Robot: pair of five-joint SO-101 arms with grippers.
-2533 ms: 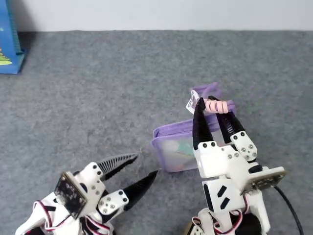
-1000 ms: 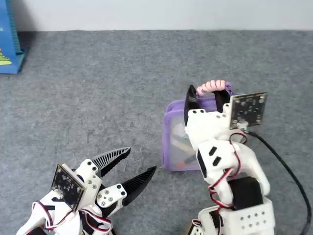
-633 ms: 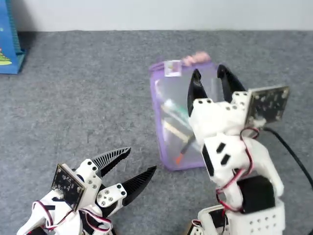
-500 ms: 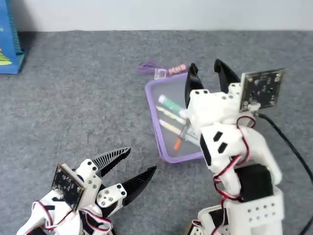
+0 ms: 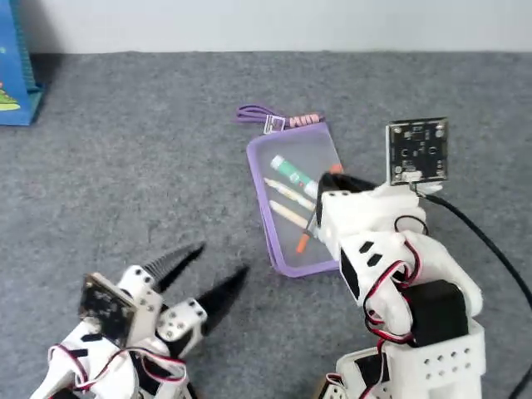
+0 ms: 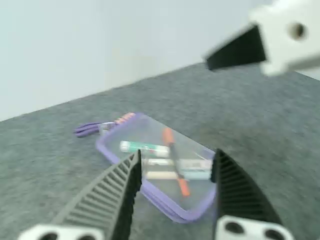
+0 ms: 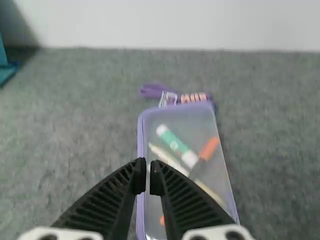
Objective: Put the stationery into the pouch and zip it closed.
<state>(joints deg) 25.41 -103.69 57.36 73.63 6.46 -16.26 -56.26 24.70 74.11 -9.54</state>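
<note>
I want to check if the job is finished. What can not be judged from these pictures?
Pouch zipped or not: high view, the right arm covers one long side; too small elsewhere.
Its near end: right wrist view, behind the right gripper.
Stationery kinds: left wrist view, blurred.
Blue object: high view, cut by the edge.

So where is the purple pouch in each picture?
High view: pouch flat on the grey table, centre-right.
Left wrist view: pouch beyond the open left gripper.
Right wrist view: pouch straight ahead of the shut right gripper.
Shared landmark: pink tag at its end.
</note>
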